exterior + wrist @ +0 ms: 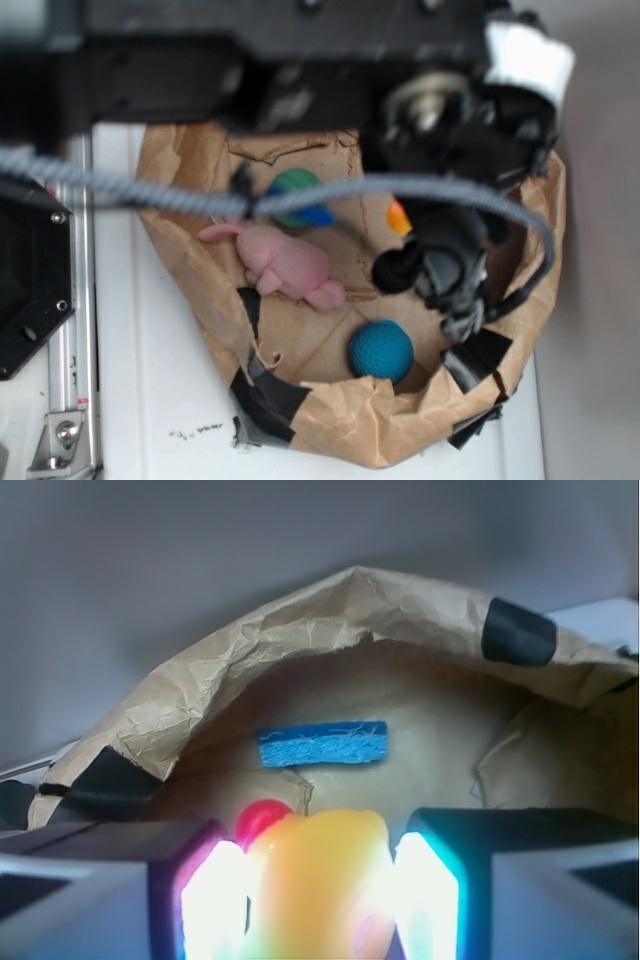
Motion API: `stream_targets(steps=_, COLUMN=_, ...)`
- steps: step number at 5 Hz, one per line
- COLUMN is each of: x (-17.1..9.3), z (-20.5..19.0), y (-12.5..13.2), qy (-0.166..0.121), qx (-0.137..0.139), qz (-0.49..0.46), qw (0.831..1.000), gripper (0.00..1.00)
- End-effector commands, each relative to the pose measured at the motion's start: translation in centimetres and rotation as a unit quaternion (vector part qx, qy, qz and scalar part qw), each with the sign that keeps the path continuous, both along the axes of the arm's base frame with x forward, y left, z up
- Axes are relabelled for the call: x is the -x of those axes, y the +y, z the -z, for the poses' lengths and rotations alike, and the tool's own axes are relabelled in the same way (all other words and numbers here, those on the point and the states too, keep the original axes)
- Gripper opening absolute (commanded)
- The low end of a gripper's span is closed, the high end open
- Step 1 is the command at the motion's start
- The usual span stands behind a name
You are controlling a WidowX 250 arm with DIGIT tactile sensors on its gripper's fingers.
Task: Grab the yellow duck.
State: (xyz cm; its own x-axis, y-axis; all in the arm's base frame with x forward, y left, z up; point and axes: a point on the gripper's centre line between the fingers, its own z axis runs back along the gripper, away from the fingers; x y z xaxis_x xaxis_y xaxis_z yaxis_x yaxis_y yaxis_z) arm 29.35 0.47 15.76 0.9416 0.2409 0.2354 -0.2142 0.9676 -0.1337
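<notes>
My gripper (318, 880) clasps the small glossy yellow rubber duck (320, 880) between both pads; I should squeeze evenly, then lift straight.

The duck (318, 880) is showing glossy yellow with an orange-red beak (262, 821). The bag (330, 425) is looking crinkled brown, patched with black tape (268, 395). Inside, the bunny (285, 262) is showing pale pink, one ball (381, 350) teal, the other (293, 186) green, and the strip (323, 745) blue. The jaws are glowing white, edged magenta and cyan. The table (150, 380) is showing white.
</notes>
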Motion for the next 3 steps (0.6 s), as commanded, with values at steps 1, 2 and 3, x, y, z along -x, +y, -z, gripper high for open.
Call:
stream_targets(steps=1, x=1.1, z=-1.7, y=-0.3, qy=0.005, qx=-0.001, qz=-0.009, qw=1.000, gripper=0.00)
stream_targets(steps=2, x=0.7, z=-1.1, y=0.4, qy=0.018, qx=-0.003, qz=-0.024, qw=1.000, gripper=0.00)
stream_targets(steps=3, x=0.2, z=-1.1, y=0.9, qy=0.015, qx=0.004, qz=-0.028, qw=0.999, gripper=0.00)
